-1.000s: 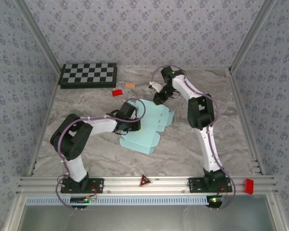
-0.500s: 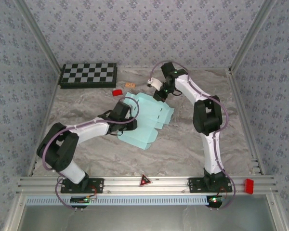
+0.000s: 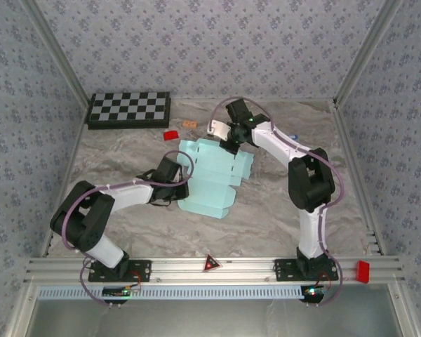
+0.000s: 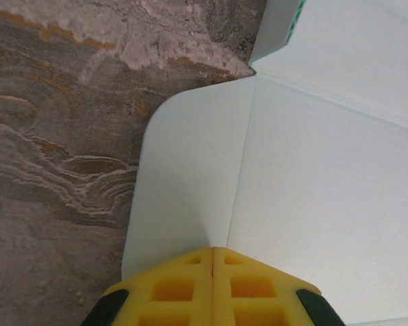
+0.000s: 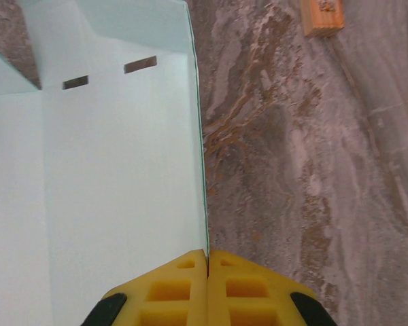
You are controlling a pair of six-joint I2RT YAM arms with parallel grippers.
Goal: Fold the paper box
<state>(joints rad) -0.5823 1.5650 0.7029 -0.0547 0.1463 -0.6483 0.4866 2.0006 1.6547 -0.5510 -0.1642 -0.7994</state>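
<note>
Pressed together, the left fingers [image 4: 170,288] meet a crease of the box [image 3: 209,184]; whether they pinch it I cannot tell. Also closed, the right fingers [image 5: 248,288] pinch one edge of it. It lies mostly flat, unfolded, on the surface [image 3: 266,210], right of the checkerboard [image 3: 130,109], apart from it.

The paper box [image 4: 313,170] sheet lies on the table [image 4: 54,136] under the tips of the left gripper [image 4: 212,252]. It spreads ahead and to the right of them, with bare table to their left. At the right gripper [image 5: 208,255] the sheet spreads ahead and to the left, and its edge runs straight ahead from the fingertips. Table lies to their right, and a wooden block [image 5: 322,15] sits far ahead on the right.
</note>
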